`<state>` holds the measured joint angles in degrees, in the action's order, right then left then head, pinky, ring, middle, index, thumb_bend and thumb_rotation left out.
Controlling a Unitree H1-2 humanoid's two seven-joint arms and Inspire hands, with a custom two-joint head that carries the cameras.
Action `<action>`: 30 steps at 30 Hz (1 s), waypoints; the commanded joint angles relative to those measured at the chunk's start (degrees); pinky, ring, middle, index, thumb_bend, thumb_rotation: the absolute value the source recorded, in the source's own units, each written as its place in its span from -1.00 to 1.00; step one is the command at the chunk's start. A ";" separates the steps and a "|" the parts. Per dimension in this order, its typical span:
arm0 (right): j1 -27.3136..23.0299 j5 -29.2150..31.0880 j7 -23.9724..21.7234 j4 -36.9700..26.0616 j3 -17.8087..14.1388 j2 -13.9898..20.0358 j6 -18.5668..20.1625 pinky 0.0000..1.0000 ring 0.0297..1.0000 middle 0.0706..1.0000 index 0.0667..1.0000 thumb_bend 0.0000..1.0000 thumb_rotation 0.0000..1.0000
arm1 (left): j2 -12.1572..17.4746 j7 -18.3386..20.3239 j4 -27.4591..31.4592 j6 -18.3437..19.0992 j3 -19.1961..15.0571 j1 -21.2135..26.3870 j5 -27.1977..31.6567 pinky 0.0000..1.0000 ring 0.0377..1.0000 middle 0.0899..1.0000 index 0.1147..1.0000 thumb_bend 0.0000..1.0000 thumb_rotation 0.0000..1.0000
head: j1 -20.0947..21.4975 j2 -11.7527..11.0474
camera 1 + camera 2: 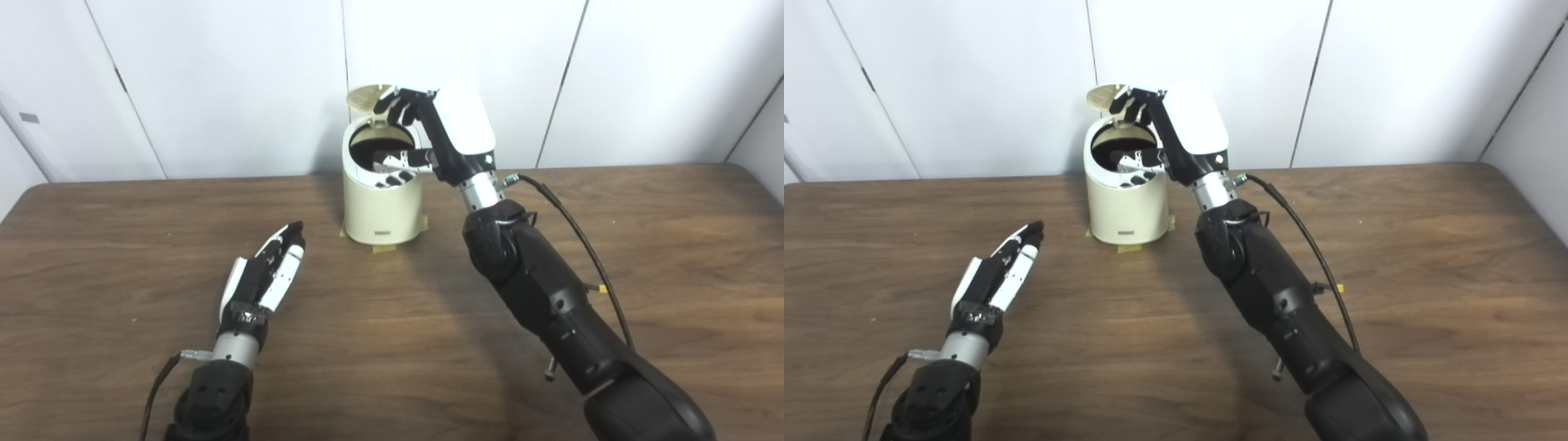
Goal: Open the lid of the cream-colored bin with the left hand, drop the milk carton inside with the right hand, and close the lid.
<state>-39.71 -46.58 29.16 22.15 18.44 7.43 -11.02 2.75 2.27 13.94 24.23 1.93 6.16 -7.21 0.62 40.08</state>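
Left eye view. The right robot hand (429, 131) is raised over the open mouth of the cream-colored bin (383, 205), palm toward the opening, its arm rising steeply from the bottom right. Its upper fingers (392, 109) curl near the raised lid (369, 98), which tilts up at the back of the bin; whether they touch it cannot be told. Its thumb reaches across the dark opening. White and black shapes show inside the mouth just below the hand; whether this is the milk carton, and whether the hand still grips it, cannot be told. The bin stands near the far edge of the counter (122, 257), about midway along it, with strips of tape (384, 248) under its base. The left robot hand (266, 275) lies low over the counter, left of and nearer than the bin and well apart from it, fingers straight, together, pointing toward the far edge, holding nothing.

Right eye view. Same layout. The left robot hand (995, 275) is flat and empty. The right robot hand (1176, 131) covers the right part of the bin's (1124, 211) rim and hides part of the opening. A cable (1311, 251) runs along the right forearm. White wall panels (968, 86) stand behind the counter's far edge.
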 commanded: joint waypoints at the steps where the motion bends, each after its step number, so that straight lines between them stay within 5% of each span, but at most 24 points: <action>1: -0.98 0.40 -0.49 -3.02 -1.29 1.48 0.08 -0.27 -0.28 -0.14 -0.03 0.03 -1.00 | -0.18 -0.49 0.69 -1.69 -0.38 2.59 0.47 1.00 0.98 0.84 0.79 -0.34 0.51 | -0.10 -0.09; 8: 4.93 6.29 -2.97 -9.60 -6.20 -0.72 2.88 -0.40 -0.32 -0.12 0.02 0.02 -1.00 | -0.31 -0.85 -1.10 0.20 -2.15 8.74 1.22 1.00 0.96 0.82 0.78 -0.31 0.77 | 0.05 -0.09; 15: 12.89 23.69 -17.82 -26.96 -16.64 -8.66 28.12 -0.27 -0.20 -0.14 0.00 0.03 -1.00 | -0.55 -0.55 -3.40 2.67 -7.33 15.67 6.56 0.89 0.81 0.77 0.75 -0.29 0.68 | 0.40 -0.40; 19: 17.75 38.59 -24.74 -35.22 -22.70 -11.48 36.74 -0.05 0.07 -0.11 -0.06 0.04 -0.99 | 1.90 0.36 -6.47 2.69 -8.28 20.33 8.60 0.78 0.79 0.74 0.68 -0.25 0.53 | 0.28 -0.88; 20: 19.05 42.24 -26.27 -36.59 -24.05 -11.83 37.47 0.03 0.17 0.10 -0.07 0.02 -0.84 | 2.81 0.86 -7.24 2.69 -7.99 21.43 8.75 0.77 0.78 0.73 0.67 -0.21 0.53 | 0.28 -0.88; 21: 20.16 45.18 -27.20 -37.50 -25.09 -12.09 37.76 0.15 0.31 0.31 0.22 -0.01 -0.41 | 3.72 1.46 -7.94 2.69 -7.61 22.38 9.09 0.76 0.77 0.73 0.67 -0.17 0.56 | 0.17 -0.94; 24: 24.11 51.86 -26.88 -39.43 -27.07 -12.44 37.93 0.34 0.56 0.60 0.52 0.04 0.20 | 7.95 5.36 -10.62 2.69 -4.98 26.30 12.25 0.78 0.74 0.68 0.64 -0.15 0.51 | -0.14 -1.33; 27: 27.57 54.49 -26.60 -40.62 -26.70 -11.45 37.92 0.55 0.73 0.75 0.68 0.05 0.58 | 11.05 7.56 -13.82 2.69 -2.55 30.04 16.04 0.80 0.74 0.67 0.64 -0.17 0.29 | -0.51 -1.79; 30: 30.38 55.87 -26.53 -41.64 -26.34 -11.22 37.91 0.65 0.77 0.79 0.73 0.00 0.75 | 12.48 7.32 -16.80 2.70 -0.24 33.72 17.56 0.82 0.77 0.72 0.65 -0.15 0.15 | -0.72 -1.90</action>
<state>-8.36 8.11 2.69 -16.71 -8.27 -3.40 27.26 14.78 9.50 -2.74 27.22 0.95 36.04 9.31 -0.09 38.14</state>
